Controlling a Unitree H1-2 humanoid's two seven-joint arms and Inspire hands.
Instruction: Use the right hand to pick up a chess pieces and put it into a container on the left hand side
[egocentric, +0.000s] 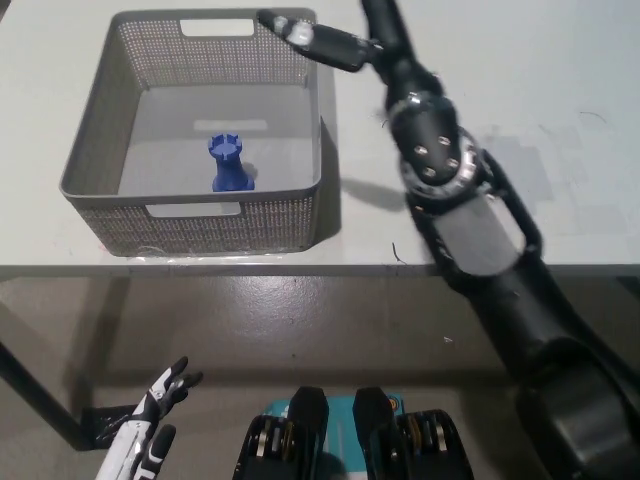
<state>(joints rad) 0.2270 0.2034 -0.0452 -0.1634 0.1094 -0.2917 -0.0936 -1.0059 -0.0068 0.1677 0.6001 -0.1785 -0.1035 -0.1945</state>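
Head view: I see a blue plastic rook chess piece (230, 165) upright inside the grey perforated plastic basket (95, 140) on the white bench (520, 90). Black right hand (345, 35) above the basket's far right corner, fingers spread, holding nothing. White left hand (150, 435) below the basket, fingers apart, empty.

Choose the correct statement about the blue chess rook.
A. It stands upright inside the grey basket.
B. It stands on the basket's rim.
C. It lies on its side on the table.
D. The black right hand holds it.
A: the blue chess rook stands upright on the floor of the grey basket, while the right hand is open over the far rim.
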